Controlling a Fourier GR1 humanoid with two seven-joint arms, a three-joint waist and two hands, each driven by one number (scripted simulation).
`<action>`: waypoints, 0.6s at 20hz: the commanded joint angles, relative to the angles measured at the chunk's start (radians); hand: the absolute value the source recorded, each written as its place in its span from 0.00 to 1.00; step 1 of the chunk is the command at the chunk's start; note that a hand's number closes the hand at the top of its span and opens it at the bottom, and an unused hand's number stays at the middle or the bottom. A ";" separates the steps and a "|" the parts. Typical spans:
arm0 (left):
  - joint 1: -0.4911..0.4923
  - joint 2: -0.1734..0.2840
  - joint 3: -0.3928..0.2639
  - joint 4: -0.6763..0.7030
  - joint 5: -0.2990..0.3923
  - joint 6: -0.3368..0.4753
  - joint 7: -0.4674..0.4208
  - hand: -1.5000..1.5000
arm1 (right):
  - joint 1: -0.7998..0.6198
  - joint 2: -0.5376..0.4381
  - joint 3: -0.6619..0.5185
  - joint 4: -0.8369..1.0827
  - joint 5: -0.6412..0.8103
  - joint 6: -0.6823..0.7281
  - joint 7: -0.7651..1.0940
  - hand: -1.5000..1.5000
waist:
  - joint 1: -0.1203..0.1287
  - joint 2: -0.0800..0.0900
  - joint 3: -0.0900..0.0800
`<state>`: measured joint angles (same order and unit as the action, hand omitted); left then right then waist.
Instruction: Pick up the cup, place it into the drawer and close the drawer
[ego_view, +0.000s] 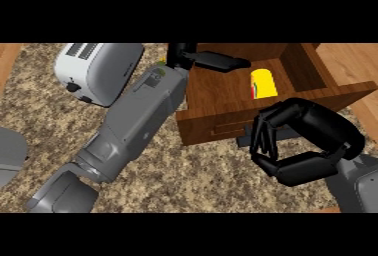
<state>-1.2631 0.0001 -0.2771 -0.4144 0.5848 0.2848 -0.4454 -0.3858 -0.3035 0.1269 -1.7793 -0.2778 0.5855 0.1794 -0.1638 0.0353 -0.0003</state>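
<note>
The cup (264, 83) already lies inside the open drawer (221, 95), tipped on its side toward the right part of the compartment, so the picking and placing appear done. What is left, judging by the drawer standing pulled out over the counter (184, 175), is to push it closed.

The left hand (207, 59) reaches over the drawer's far left corner with its fingers extended and nothing in them; it seems released, just left of the cup and apart from it. The right hand (303, 142) hangs at the drawer's near right front, its fingers curled inward into a loose hoop. Nothing shows inside that curl, so it reads as clenched on nothing, though whether it touches the drawer front cannot be told.

The cup is bright yellow and smooth, a short cylinder with a thin band of red and green on its left side. The drawer is dark brown wood with a grained, polished look, box-shaped with straight walls and a flat front panel. The counter is speckled tan and brown stone, mottled throughout. At the far left stands a toaster (100, 70), rounded, in white and grey with dark slots on top and a black knob on its side. Both forearms are matte grey, blocky panels; the hands are glossy black.
</note>
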 joint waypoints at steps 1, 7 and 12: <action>0.008 0.000 0.000 0.004 0.049 0.034 -0.062 0.00 | 0.027 -0.077 0.073 -0.019 0.093 0.065 0.056 0.00 | 0.030 -0.010 0.000; 0.038 0.000 -0.005 0.008 0.081 0.040 -0.086 0.00 | 0.093 -0.090 0.133 0.054 0.467 -0.039 -0.087 0.00 | 0.106 -0.016 0.002; 0.091 0.010 0.035 -0.001 0.085 -0.051 -0.129 0.00 | 0.084 -0.053 0.194 0.236 0.637 -0.150 -0.144 0.00 | 0.161 -0.023 0.001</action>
<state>-1.2021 0.0022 -0.2620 -0.4215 0.6669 0.2803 -0.5404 -0.2989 -0.3732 0.2718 -1.6633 0.2229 0.4970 0.0857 -0.0372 0.0136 0.0006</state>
